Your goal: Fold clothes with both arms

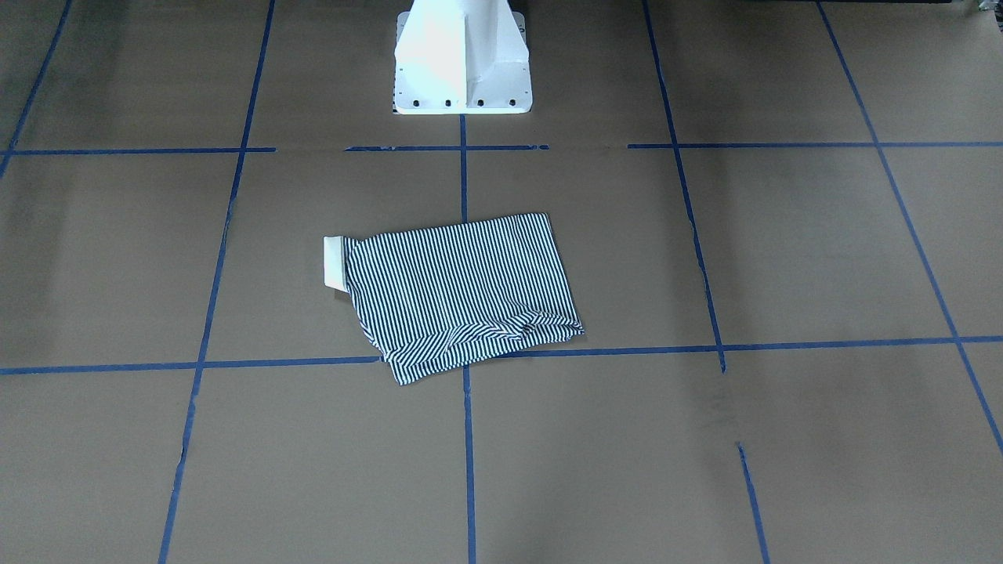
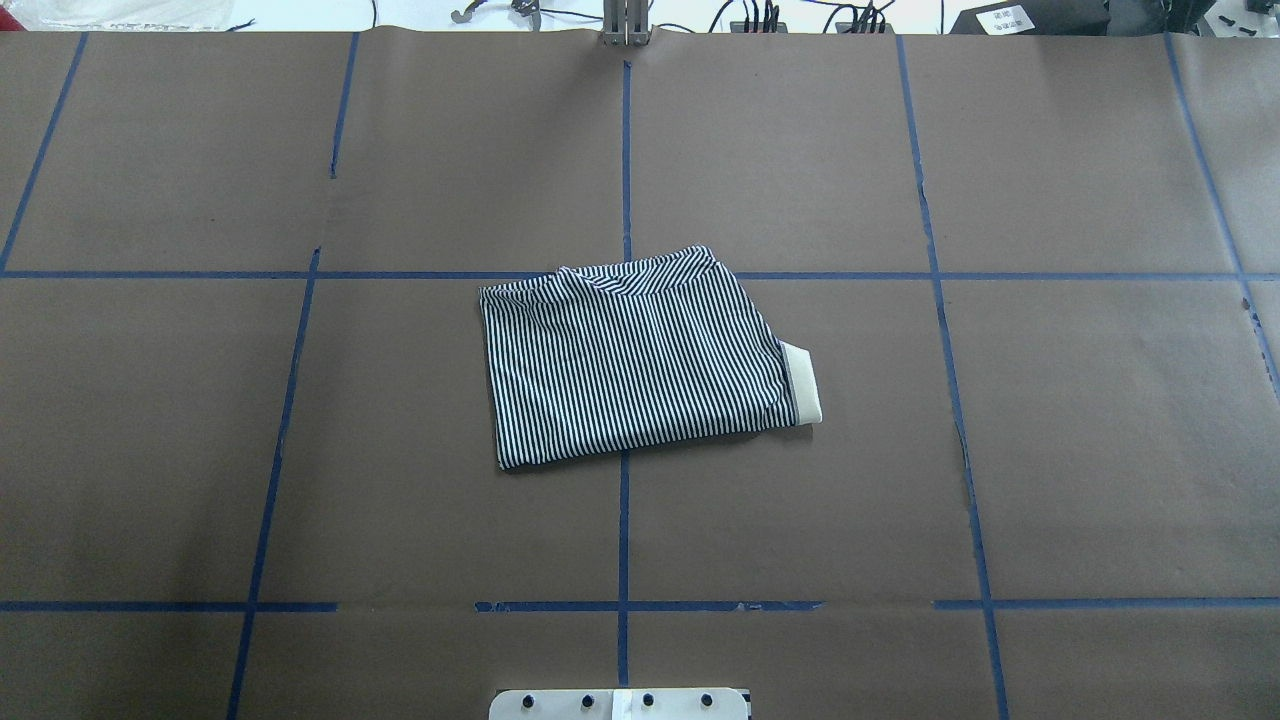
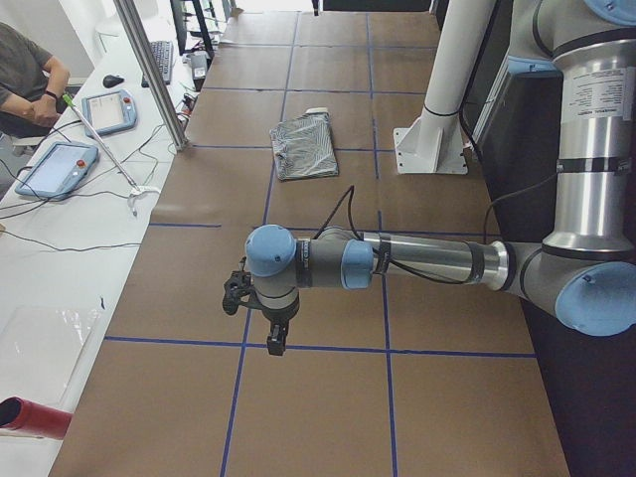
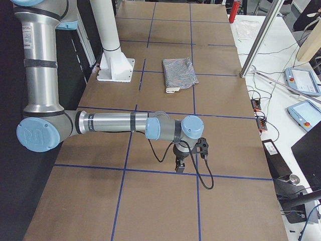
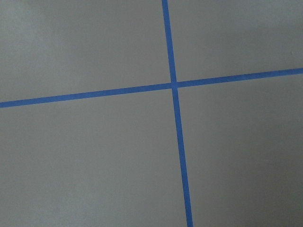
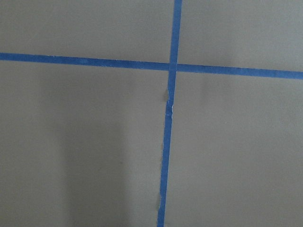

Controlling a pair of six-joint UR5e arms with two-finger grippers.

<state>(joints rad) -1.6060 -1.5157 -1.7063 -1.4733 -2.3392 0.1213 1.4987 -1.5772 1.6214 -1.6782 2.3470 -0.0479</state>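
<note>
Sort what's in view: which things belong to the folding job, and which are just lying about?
Job: striped polo shirt, lying folded mid-table; left hand and right hand, both away from it.
Lying about: white pedestal; blue-edged tablet on the side bench; seated person.

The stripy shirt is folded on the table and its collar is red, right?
Not quite. The shirt is folded on the table, but its collar is cream, not red. The overhead view shows it.
</note>
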